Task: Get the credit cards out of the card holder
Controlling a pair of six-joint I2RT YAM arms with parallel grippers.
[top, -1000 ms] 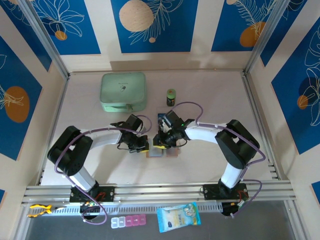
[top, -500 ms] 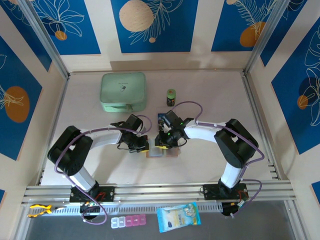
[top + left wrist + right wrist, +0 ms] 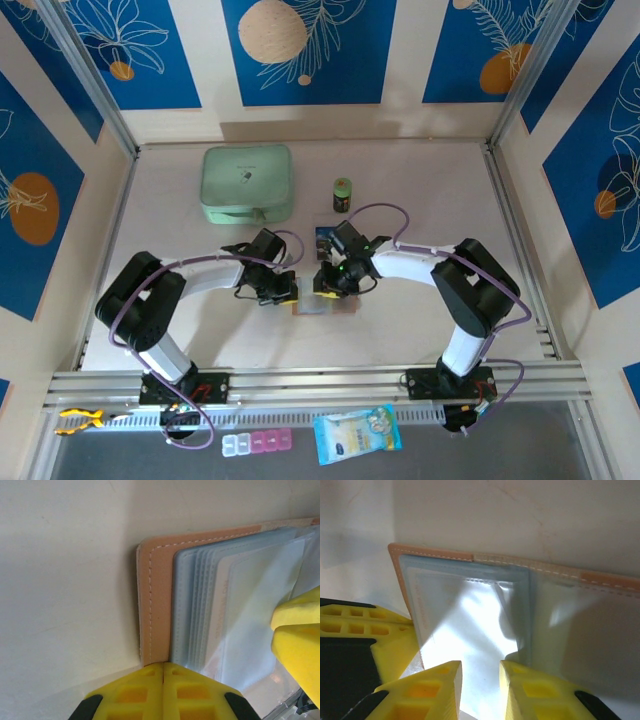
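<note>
Card holder: the card holder [image 3: 325, 306] lies open and flat on the table [image 3: 420, 200], near the front middle, between the two grippers.
Top view adds: a dark blue credit card [image 3: 322, 237] lies on the table just beyond the right wrist, apart from the holder.
Left wrist view adds: the salmon cover has a stitched border, and a stack of clear bluish sleeves [image 3: 200, 600] is set just inside it. A pale card shape shows through the sleeves, but its detail cannot be made out.
Left gripper: the left gripper [image 3: 163, 672] has its yellow fingers pressed together with nothing between them, at the cover's near edge.
Right wrist view adds: one sleeve [image 3: 510, 605] is lifted and curled at the fold.
Right gripper: the right gripper [image 3: 480, 680] has its jaws slightly apart, with glaring clear plastic in the gap. No grip can be made out.
Edges: the holder's left edge meets bare table, and the two grippers stand just beside each other over it.
Open room: bare table extends right of the arms. The mint-green case [image 3: 247, 184] and a small green jar [image 3: 342, 194] stand well back.
</note>
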